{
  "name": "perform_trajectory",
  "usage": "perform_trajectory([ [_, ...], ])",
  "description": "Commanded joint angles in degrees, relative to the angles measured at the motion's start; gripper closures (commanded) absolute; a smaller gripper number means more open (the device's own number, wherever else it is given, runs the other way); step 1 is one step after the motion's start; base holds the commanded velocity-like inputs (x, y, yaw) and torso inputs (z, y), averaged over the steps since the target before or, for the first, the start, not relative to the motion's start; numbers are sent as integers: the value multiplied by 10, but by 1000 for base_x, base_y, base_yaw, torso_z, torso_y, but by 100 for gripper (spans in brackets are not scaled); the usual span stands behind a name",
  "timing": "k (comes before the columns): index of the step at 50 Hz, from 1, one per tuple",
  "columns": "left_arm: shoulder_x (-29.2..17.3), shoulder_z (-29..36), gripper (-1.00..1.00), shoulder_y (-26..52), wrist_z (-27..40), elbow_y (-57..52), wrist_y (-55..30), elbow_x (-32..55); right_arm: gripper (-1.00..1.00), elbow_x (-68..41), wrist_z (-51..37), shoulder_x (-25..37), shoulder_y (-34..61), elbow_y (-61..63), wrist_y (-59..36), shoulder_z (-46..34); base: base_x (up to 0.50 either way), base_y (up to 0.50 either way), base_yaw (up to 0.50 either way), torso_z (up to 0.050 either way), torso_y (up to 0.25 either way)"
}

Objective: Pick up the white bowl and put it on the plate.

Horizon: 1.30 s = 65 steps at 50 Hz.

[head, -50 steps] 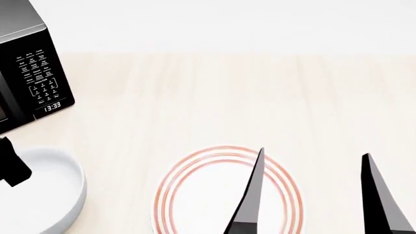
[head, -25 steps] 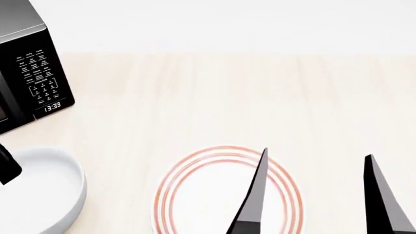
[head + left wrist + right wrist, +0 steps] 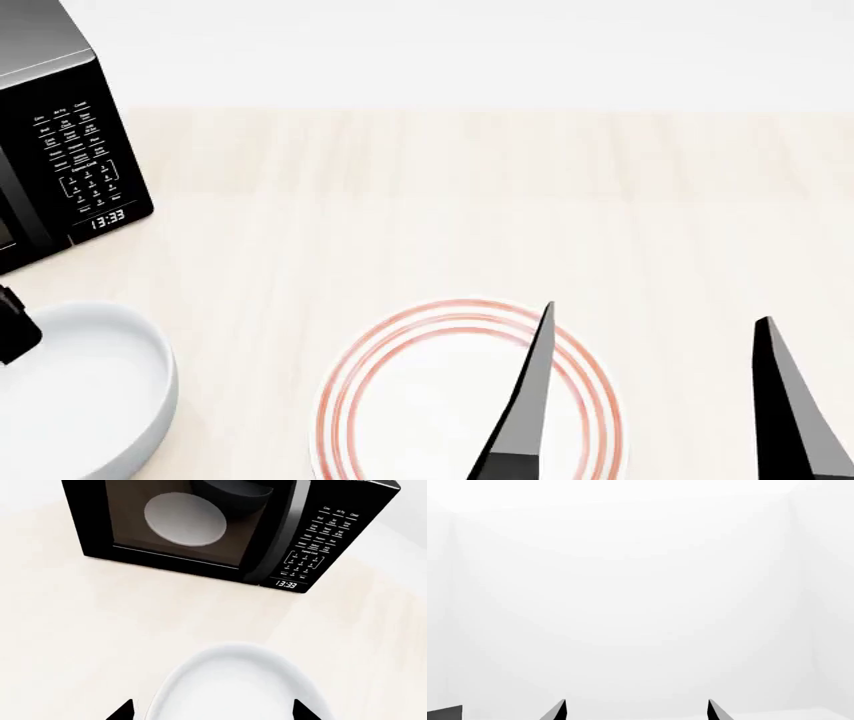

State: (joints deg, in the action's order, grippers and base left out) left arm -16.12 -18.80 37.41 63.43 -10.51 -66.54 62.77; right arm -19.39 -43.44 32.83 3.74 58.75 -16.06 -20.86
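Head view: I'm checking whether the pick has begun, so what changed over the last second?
Little. The left hand shifted slightly at the bowl rim; the right hand drifted slightly right above the plate. Bowl, plate and microwave stayed put; nothing lifted.

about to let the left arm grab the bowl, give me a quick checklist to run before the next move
1. Left claw open: ok, its tips stand apart on either side of the bowl in the left wrist view.
2. Claw actually gripping the bowl wall: not yet, the tips are still wide apart.
3. Bowl upright and empty: ok.
4. Plate free to receive the bowl: not ok, one finger of the open right claw hangs over it in the head view.
5. Path from bowl to plate: ok, bare table between them; the microwave stands behind the bowl.
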Motion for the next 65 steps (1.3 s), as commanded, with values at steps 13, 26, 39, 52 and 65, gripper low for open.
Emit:
perform_trajectory([
  [13, -25, 84, -100, 10, -58, 65, 46, -109, -100, 3, 1, 4, 5, -2, 12, 11, 0, 0, 0, 0, 0],
  [26, -33, 113, -100, 14, -78, 95, 58, -130, -100, -1, -9, 10, 12, 1, 9, 4, 0, 0, 0, 0, 0],
  [39, -24, 114, -100, -4, -84, 110, 71, -131, -100, -2, -17, 18, 13, -2, 19, -1, 0, 0, 0, 0, 0],
  [52, -24, 120, -100, -13, -96, 128, 85, -138, -100, -2, -23, 23, 15, -5, 24, -9, 0, 0, 0, 0, 0],
  [65, -25, 124, -100, -17, -103, 144, 97, -144, -100, -7, -31, 29, 20, -2, 24, -13, 0, 0, 0, 0, 0],
])
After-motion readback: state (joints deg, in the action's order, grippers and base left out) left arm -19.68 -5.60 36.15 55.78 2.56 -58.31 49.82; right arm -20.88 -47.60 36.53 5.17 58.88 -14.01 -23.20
